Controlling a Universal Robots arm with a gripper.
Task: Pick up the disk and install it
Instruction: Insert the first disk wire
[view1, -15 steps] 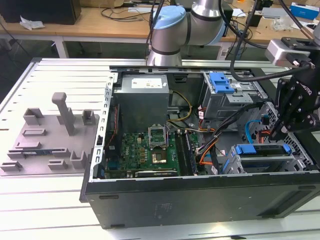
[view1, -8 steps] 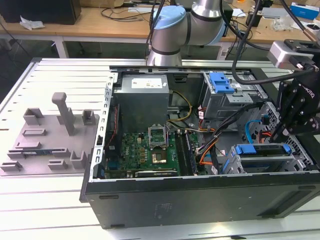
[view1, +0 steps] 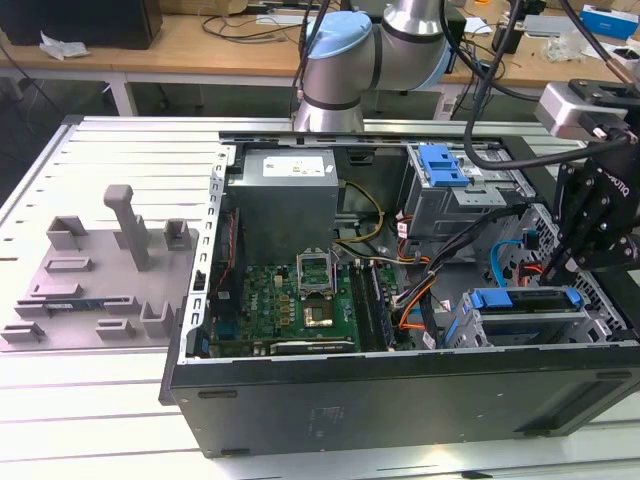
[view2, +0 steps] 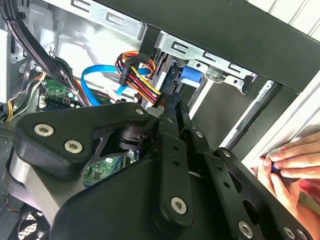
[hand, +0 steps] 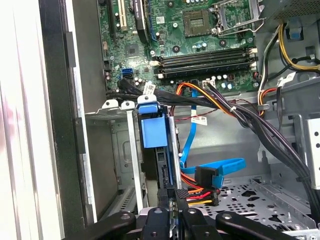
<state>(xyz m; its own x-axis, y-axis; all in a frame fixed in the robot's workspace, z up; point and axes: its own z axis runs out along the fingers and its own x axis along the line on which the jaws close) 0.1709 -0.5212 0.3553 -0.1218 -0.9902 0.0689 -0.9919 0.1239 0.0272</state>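
Disk: stands on edge in the drive bay of the open computer case, low at the exterior view's right.
Gripper: just at the disk's cabled end, beside the power plug with red and yellow wires.
Jaws: pressed almost together, in line with the disk's edge; I cannot tell whether they touch it.
Hand: a person's, at the case's outer rim.
Worktop: slatted metal, carries the case.
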